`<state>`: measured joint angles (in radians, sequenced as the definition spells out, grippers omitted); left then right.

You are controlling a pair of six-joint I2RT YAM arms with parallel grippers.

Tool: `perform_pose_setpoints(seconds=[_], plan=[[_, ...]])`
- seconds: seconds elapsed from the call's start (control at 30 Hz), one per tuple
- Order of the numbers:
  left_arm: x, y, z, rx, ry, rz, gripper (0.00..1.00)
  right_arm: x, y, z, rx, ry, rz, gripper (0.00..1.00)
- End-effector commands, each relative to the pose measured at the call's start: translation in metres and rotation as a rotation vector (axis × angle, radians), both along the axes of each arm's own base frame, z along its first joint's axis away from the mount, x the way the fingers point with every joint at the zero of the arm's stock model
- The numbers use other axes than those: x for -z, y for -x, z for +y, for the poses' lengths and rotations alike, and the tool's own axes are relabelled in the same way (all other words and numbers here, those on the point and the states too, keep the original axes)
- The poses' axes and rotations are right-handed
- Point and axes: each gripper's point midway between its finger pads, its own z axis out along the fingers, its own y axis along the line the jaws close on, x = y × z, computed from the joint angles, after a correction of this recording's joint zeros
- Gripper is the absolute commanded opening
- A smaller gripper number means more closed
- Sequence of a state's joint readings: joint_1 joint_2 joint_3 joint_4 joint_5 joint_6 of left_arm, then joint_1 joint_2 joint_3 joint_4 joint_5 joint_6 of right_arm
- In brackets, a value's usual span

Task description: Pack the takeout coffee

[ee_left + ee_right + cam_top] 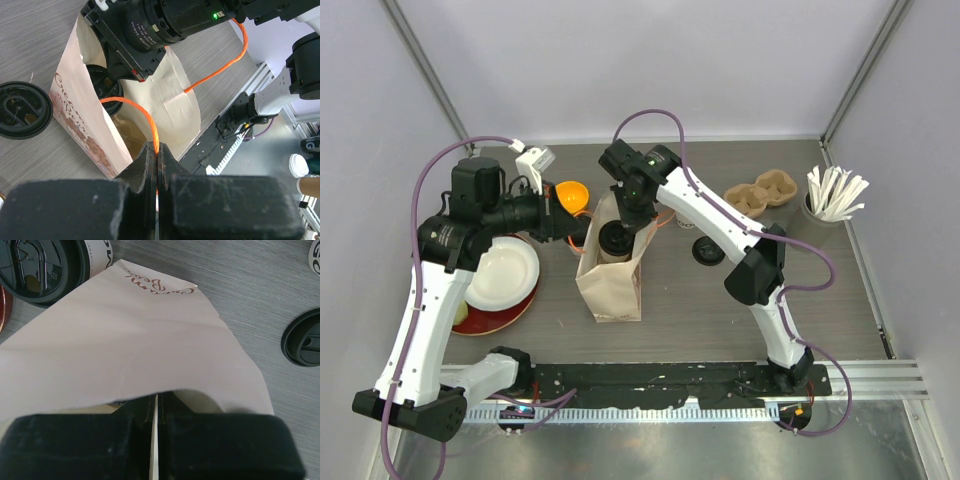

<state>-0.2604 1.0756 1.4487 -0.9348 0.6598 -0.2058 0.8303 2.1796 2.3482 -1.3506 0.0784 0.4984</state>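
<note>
We list a paper bag [612,292] mid-desk, one lidded cup [615,240] inside, and a second cup [708,250] beside it. The left gripper [156,150] pinches its orange handle [135,106]; the right gripper [154,402] is shut inside the bag.

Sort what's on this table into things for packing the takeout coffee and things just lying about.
For the job: paper bag; lidded cup inside it; lidded cup on the table; left gripper, shut on the orange handle; right gripper, shut inside the bag.

Lying about: orange bowl; white dish; red plate; cardboard cup carrier; holder of white sticks.
</note>
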Motion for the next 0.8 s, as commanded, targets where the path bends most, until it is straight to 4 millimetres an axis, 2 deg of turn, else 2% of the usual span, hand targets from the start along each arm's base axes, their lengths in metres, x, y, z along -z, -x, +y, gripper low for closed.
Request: perform_pose_setpoints(seconds=[0.0, 0.07, 0.3, 0.47, 0.6, 0.67, 0.7, 0.73, 0.77], plan=[[-0.011, 0.001, -0.005, 0.027, 0.030, -0.036, 0.00, 0.010, 0.022, -0.026, 0.012, 0.127, 0.090, 0.08], [-0.012, 0.001, -0.005, 0.029, 0.031, -0.039, 0.00, 0.005, 0.022, -0.025, 0.010, 0.114, 0.080, 0.10], [-0.014, 0.001, -0.006, 0.030, 0.033, -0.042, 0.00, -0.011, 0.017, -0.020, 0.008, 0.070, 0.042, 0.29], [-0.014, 0.000, -0.005, 0.029, 0.033, -0.043, 0.00, -0.025, 0.014, -0.013, -0.001, 0.022, 0.011, 0.32], [-0.014, 0.001, -0.005, 0.031, 0.032, -0.043, 0.00, -0.045, 0.015, -0.007, -0.022, -0.050, -0.025, 0.35], [-0.013, 0.002, -0.005, 0.029, 0.029, -0.043, 0.00, -0.052, 0.019, 0.002, -0.062, -0.097, -0.043, 0.36], [-0.013, 0.002, -0.005, 0.032, 0.027, -0.042, 0.00, -0.066, 0.023, 0.002, -0.093, -0.126, -0.074, 0.37], [-0.012, 0.003, -0.004, 0.032, 0.026, -0.042, 0.00, -0.071, 0.026, 0.003, -0.112, -0.142, -0.088, 0.38], [-0.011, 0.004, -0.004, 0.034, 0.025, -0.040, 0.00, -0.066, 0.032, 0.011, -0.147, -0.172, -0.077, 0.38]])
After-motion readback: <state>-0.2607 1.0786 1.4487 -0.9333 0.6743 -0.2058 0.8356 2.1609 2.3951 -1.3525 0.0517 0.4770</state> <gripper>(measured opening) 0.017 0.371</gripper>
